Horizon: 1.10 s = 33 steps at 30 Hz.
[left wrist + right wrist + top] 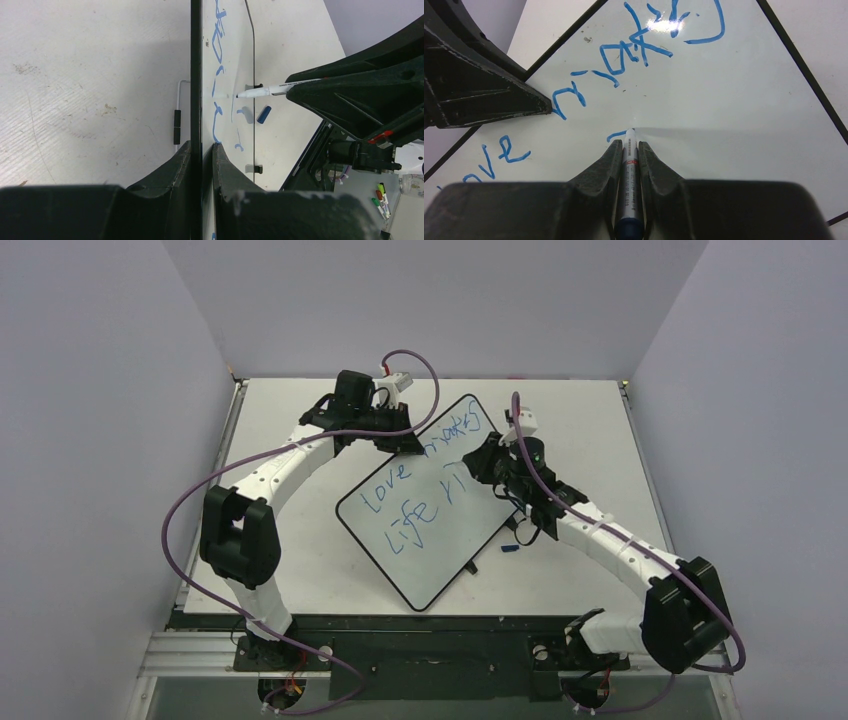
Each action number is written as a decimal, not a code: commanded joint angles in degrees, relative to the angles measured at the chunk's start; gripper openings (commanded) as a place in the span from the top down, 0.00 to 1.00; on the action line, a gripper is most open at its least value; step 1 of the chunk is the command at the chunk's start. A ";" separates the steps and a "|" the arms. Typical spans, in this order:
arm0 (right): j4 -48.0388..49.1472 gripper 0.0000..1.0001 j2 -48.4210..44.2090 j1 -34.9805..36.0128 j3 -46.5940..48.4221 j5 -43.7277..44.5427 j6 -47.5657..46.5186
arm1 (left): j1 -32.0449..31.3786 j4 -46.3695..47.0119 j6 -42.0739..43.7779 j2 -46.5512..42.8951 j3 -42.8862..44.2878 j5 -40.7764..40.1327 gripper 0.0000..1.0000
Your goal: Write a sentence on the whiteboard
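**A:** What does the overhead view give that the wrist views don't?

**B:** The whole whiteboard point(440, 555), held up at a tilt, diamond-wise, over the middle of the table point(570, 420). The sentence point(388, 490) runs in two slanted blue lines: "love makes" above "life ri" (legible only up to the gripper).

**A:** And the wrist views?

**B:** The left one sees the board edge-on, with the left gripper point(202, 147) clamped on its thin black rim. From overhead that is the board's eleven o'clock edge. The right one shows the right gripper point(630, 145) squeezed on a marker point(630, 172), its tip touching the glossy surface.

**A:** And the counts?

**B:** Two arms, one board, one marker in the right gripper, several more off to the side, and one blue cap point(508, 548) on the table just beside the board's four o'clock edge.
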 commanded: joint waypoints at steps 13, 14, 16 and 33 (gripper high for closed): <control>1.49 1.00 -4.95 -6.61 -2.33 -0.24 3.75 | -3.08 -4.44 4.79 0.13 -1.43 -1.10 1.00; 1.64 1.00 -4.57 -6.94 -2.37 -0.30 3.95 | -3.08 -4.47 4.79 0.09 -1.41 -1.09 1.00; 2.01 1.00 -4.08 -7.28 -2.32 -0.71 4.32 | -3.08 -4.50 4.79 0.15 -1.41 -1.10 1.00; 5.77 1.00 1.84 -7.78 -1.51 -3.37 6.27 | -3.17 -4.49 4.72 0.17 -1.40 -0.97 1.00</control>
